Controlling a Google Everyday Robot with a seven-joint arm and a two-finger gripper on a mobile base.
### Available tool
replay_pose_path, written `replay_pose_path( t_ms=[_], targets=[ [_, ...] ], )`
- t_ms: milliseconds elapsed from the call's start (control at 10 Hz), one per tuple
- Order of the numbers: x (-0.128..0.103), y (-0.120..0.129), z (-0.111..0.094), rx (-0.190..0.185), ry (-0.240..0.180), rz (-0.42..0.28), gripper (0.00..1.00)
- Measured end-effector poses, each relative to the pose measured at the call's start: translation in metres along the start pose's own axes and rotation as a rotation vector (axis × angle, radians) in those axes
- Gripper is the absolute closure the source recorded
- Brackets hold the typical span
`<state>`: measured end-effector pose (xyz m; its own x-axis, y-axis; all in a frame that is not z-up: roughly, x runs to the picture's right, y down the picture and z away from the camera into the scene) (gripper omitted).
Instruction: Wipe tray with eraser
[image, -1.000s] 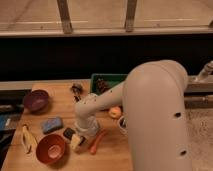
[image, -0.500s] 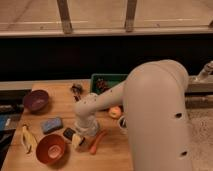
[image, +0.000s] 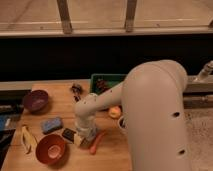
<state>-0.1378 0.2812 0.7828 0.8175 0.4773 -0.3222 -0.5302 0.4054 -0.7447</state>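
Front-centre of the table (image: 60, 107), the gripper (image: 81, 138) points down at the wood, its fingers drawn together. They sit at the right end of the eraser (image: 68, 134). Can't tell whether that end is pinched between them or just touching, since the wrist covers the spot.

Hidden or unclear:
- The white arm (image: 152, 117) fills the right half of the view and blocks most of the tray (image: 100, 76). Only the tray's left end & a bit of the back rim show.
- Dark bits lie inside the tray, too murky to identify.
- A small dark item (image: 76, 90) sits just left of the tray, shape unclear.
- A pale round thing by the arm is mostly covered.
- A small yellowish bit shows at the gripper tip, unclear what it is.

Eraser: lies flat on the table, well apart from the tray & nearer the front edge. Its long axis runs approx left-right, slanting down toward the gripper.

Tray: at the back of the table, long side approx left-right along the rear edge.

Others:
- A blue block (image: 52, 124) sits just up-left of the eraser.
- A red bowl (image: 50, 149) is at front left, w/ a banana (image: 26, 138) left of it.
- A purple bowl (image: 36, 100) is at far left.
- An orange stick-shaped item (image: 97, 142) lies right of the gripper.
- An orange fruit (image: 115, 112) sits beside the arm.
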Motion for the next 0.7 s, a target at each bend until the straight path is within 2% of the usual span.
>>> replay_pose_path(
  t_ms=[400,700],
  targets=[
    [0.0,0.002,-0.004,0.001,0.003,-0.006,1.0],
    [-0.007,0.0,-0.037,0.06,-0.033,-0.005,1.0]
  ],
)
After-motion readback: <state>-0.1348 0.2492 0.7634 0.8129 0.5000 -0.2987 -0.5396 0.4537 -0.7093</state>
